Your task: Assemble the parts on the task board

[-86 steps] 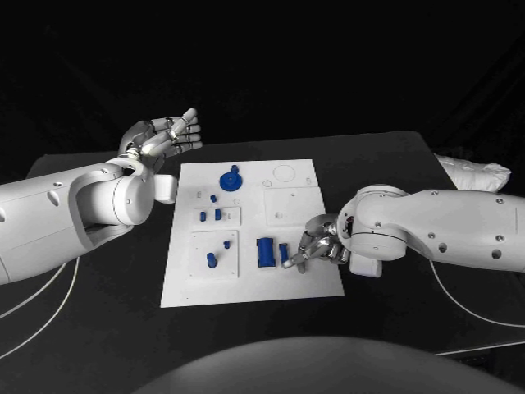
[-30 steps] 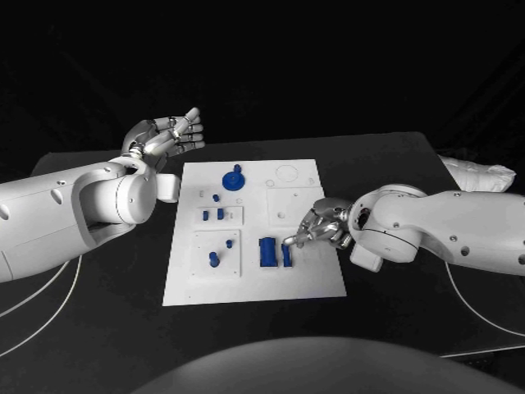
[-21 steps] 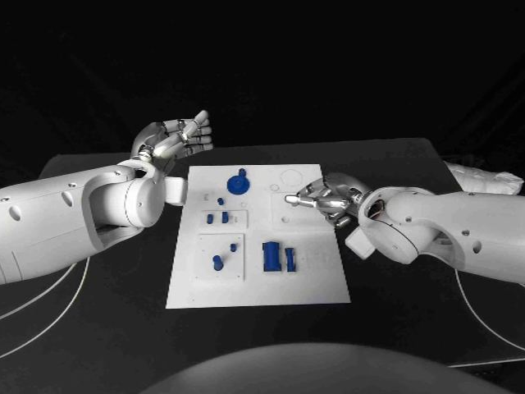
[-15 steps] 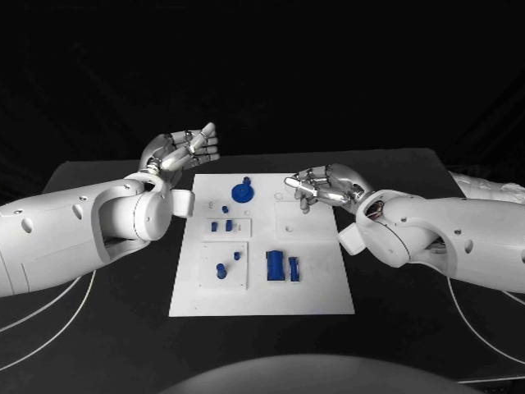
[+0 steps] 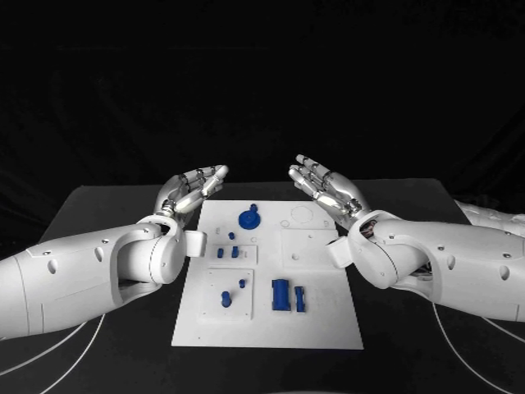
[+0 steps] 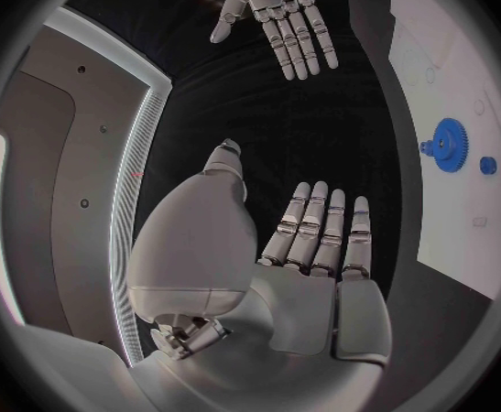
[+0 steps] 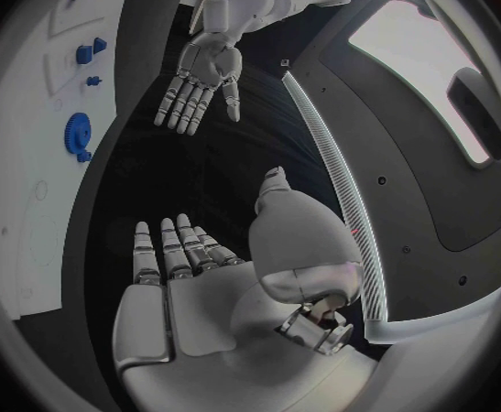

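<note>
The white task board (image 5: 321,322) lies in the middle of the black table. On it are a blue gear (image 5: 249,218) at the far end, small blue pegs (image 5: 226,251) in the middle, and two upright blue blocks (image 5: 281,294) nearer me. My left hand (image 5: 195,187) and right hand (image 5: 321,185) are both raised above the board's far end, fingers straight and apart, palms facing each other, holding nothing. The left wrist view shows my left hand (image 6: 313,238), the right hand (image 6: 276,18) and the gear (image 6: 445,140). The right wrist view shows my right hand (image 7: 187,256), the left hand (image 7: 204,78) and the gear (image 7: 79,135).
A crumpled white thing (image 5: 499,220) lies at the table's right edge. Thin white cables (image 5: 50,353) trail over the table beside both arms. Black tabletop runs along both long sides of the board.
My right hand has left the blue blocks, risen to the board's far end and spread its fingers. The left hand stayed raised and straightened. The camera view has shifted.
</note>
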Available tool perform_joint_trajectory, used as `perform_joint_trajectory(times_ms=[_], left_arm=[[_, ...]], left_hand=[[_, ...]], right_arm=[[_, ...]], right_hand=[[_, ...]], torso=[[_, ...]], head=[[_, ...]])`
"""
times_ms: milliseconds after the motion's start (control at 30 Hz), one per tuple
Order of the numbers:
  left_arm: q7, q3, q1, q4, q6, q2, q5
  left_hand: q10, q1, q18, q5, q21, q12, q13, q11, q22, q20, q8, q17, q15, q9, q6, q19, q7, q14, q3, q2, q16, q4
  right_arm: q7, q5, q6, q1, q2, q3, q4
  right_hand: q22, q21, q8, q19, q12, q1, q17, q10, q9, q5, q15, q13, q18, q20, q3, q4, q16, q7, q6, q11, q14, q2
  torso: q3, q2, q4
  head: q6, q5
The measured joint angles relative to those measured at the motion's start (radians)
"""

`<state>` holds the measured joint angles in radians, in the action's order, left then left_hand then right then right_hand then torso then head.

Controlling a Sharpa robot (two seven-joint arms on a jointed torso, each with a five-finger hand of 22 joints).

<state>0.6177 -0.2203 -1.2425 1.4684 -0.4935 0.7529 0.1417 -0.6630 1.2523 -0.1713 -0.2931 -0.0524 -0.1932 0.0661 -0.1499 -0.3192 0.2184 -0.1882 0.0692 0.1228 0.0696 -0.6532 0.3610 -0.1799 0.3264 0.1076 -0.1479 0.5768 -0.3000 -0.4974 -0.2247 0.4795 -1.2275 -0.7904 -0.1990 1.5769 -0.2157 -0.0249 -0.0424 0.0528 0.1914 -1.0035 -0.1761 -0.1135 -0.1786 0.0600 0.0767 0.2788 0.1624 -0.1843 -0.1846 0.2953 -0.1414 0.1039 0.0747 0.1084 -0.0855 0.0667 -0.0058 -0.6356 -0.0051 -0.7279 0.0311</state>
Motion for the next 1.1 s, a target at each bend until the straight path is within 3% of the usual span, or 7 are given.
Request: perform_joint_trajectory(times_ms=[267, 333, 433, 533, 800, 933, 1100], left_arm=[[0.027, 0.000, 0.014, 0.000, -0.001, -0.005, -0.003], [0.026, 0.000, 0.014, 0.000, -0.002, -0.004, -0.003], [0.022, 0.014, 0.023, 0.001, -0.005, -0.002, -0.003], [0.015, 0.048, 0.049, 0.014, -0.019, 0.003, -0.005], [-0.030, 0.178, 0.154, 0.074, -0.124, 0.021, -0.052], [-0.056, 0.212, 0.184, 0.092, -0.185, 0.026, -0.081], [-0.078, 0.219, 0.192, 0.098, -0.231, 0.028, -0.104]], left_hand=[[0.015, 0.000, 0.000, 0.000, 0.000, -0.010, 0.000, 0.003, 0.025, -0.013, -0.015, 0.002, -0.004, 0.001, 0.016, -0.027, 0.002, -0.019, 0.005, 0.000, 0.016, 0.000], [0.057, -0.071, 0.009, 0.012, 0.012, -0.006, -0.011, 0.010, 0.042, -0.026, -0.008, -0.009, -0.010, -0.010, 0.059, -0.049, 0.004, -0.042, -0.002, 0.004, -0.013, 0.016], [0.125, -0.204, 0.024, 0.044, 0.028, 0.018, -0.031, 0.026, 0.073, -0.049, 0.014, -0.032, -0.023, -0.033, 0.125, -0.084, 0.022, -0.074, -0.018, 0.021, -0.077, 0.048], [0.193, -0.336, 0.040, 0.075, 0.035, 0.040, -0.046, 0.041, 0.104, -0.071, 0.036, -0.048, -0.052, -0.048, 0.192, -0.118, 0.042, -0.107, -0.051, 0.037, -0.140, 0.081], [0.324, -0.595, 0.066, 0.137, 0.045, 0.084, -0.061, 0.105, 0.165, -0.116, 0.079, -0.063, -0.107, -0.064, 0.322, -0.183, 0.082, -0.166, -0.094, 0.096, -0.263, 0.141], [0.377, -0.696, 0.071, 0.160, 0.045, 0.107, -0.063, 0.128, 0.189, -0.145, 0.102, -0.066, -0.114, -0.066, 0.371, -0.215, 0.117, -0.191, -0.101, 0.121, -0.311, 0.165], [0.430, -0.798, 0.105, 0.184, 0.045, 0.153, -0.064, 0.140, 0.213, -0.184, 0.148, -0.067, -0.121, -0.067, 0.422, -0.243, 0.153, -0.212, -0.105, 0.136, -0.360, 0.190]], right_arm=[[-0.028, 0.024, -0.028, 0.006, 0.014, 0.000, -0.008], [-0.028, 0.025, -0.027, 0.006, 0.014, 0.000, -0.008], [-0.026, 0.028, -0.022, 0.014, 0.013, 0.012, -0.008], [-0.024, 0.036, -0.008, 0.034, 0.013, 0.037, -0.008], [-0.022, 0.105, 0.103, 0.129, 0.012, 0.149, -0.008], [-0.021, 0.149, 0.174, 0.161, 0.011, 0.184, -0.008], [-0.020, 0.189, 0.235, 0.176, 0.010, 0.198, -0.008]], right_hand=[[0.038, 0.004, -0.005, -0.009, -0.009, 0.019, 0.032, 0.013, 0.023, -0.009, -0.008, -0.042, -0.003, 0.009, 0.033, -0.009, 0.006, -0.004, -0.015, -0.006, 0.015, -0.006], [0.098, 0.021, 0.034, -0.049, -0.070, 0.352, 0.080, 0.088, 0.076, -0.052, -0.068, -0.122, -0.053, 0.066, 0.088, -0.104, 0.051, -0.078, -0.067, -0.081, 0.075, -0.054], [0.193, 0.021, 0.039, -0.052, -0.159, 0.636, 0.166, 0.112, 0.164, -0.057, -0.075, -0.191, -0.146, 0.162, 0.176, -0.186, 0.135, -0.100, -0.075, -0.105, 0.082, -0.066], [0.212, 0.021, 0.039, -0.053, -0.188, 0.801, 0.174, 0.112, 0.176, -0.057, -0.075, -0.274, -0.156, 0.179, 0.184, -0.279, 0.139, -0.100, -0.075, -0.105, 0.082, -0.066], [0.215, 0.021, 0.039, -0.053, -0.188, 0.996, 0.175, 0.112, 0.178, -0.057, -0.075, -0.278, -0.156, 0.179, 0.185, -0.291, 0.139, -0.100, -0.075, -0.105, 0.082, -0.067], [0.215, 0.021, 0.039, -0.053, -0.188, 0.998, 0.175, 0.112, 0.178, -0.057, -0.075, -0.278, -0.156, 0.179, 0.185, -0.291, 0.139, -0.100, -0.075, -0.105, 0.082, -0.067], [0.215, 0.021, 0.039, -0.053, -0.188, 0.998, 0.175, 0.112, 0.178, -0.057, -0.075, -0.278, -0.156, 0.179, 0.185, -0.291, 0.139, -0.100, -0.075, -0.105, 0.082, -0.067]], torso=[[0.0005, -0.001, 0.0000], [0.0005, -0.001, 0.0000], [0.0007, 0.002, 0.0000], [0.0012, 0.010, 0.0007], [0.0039, 0.059, 0.0034], [0.0050, 0.078, 0.0046], [0.0057, 0.087, 0.0048]], head=[[0.022, -0.002], [0.023, -0.003], [0.026, -0.004], [0.039, -0.007], [0.101, -0.025], [0.120, -0.029], [0.127, -0.031]])
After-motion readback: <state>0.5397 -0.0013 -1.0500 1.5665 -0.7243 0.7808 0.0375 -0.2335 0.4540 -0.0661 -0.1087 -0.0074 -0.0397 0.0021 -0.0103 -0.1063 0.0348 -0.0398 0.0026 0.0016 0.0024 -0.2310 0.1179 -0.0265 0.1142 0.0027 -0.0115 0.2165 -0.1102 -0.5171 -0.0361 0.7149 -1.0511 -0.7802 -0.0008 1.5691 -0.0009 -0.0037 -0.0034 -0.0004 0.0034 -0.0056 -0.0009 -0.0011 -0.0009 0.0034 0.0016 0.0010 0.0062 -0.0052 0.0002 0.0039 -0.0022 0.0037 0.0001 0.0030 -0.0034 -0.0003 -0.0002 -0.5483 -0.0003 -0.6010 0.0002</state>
